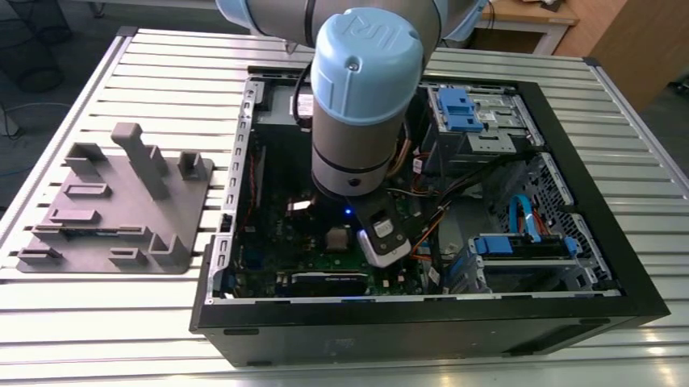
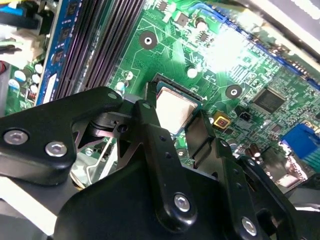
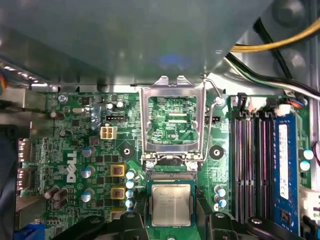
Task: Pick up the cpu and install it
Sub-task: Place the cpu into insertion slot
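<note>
The cpu [image 3: 171,204] lies in or just above the socket [image 3: 171,176], beside the raised metal clamp frame [image 3: 172,122], inside the open computer case [image 1: 431,322] on the desk [image 1: 129,322]. The fingers [image 2: 149,125] seem to pinch its opposite edges. Keep it level, square, unforced.

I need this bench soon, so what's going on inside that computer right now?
A robot arm reaches down into an open computer case on the slatted table. Its end effector is right at the cpu, which lies on the motherboard next to the swung-open metal retention frame. It is gripping the chip.
</note>
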Controlling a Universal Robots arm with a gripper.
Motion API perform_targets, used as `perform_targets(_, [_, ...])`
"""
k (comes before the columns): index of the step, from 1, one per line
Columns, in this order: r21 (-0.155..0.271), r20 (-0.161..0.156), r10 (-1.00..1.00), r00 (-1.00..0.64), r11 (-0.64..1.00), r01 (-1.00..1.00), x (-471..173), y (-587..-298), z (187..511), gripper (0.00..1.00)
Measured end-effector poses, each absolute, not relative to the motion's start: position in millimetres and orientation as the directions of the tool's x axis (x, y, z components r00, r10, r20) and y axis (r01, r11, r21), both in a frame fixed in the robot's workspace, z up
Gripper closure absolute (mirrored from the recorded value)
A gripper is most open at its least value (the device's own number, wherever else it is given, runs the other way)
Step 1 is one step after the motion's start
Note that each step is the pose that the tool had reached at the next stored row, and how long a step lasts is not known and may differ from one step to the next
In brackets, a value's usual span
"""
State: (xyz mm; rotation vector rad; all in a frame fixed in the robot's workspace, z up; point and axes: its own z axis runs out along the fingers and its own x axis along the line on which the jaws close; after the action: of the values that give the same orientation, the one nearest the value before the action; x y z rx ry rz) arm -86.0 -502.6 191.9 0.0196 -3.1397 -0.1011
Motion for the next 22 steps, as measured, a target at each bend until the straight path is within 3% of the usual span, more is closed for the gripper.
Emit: perform_targets(22, [0.065, 0.000, 0.024, -1.000, 0.998, 0.024, -84.5, -499.2, 187.1, 0.53])
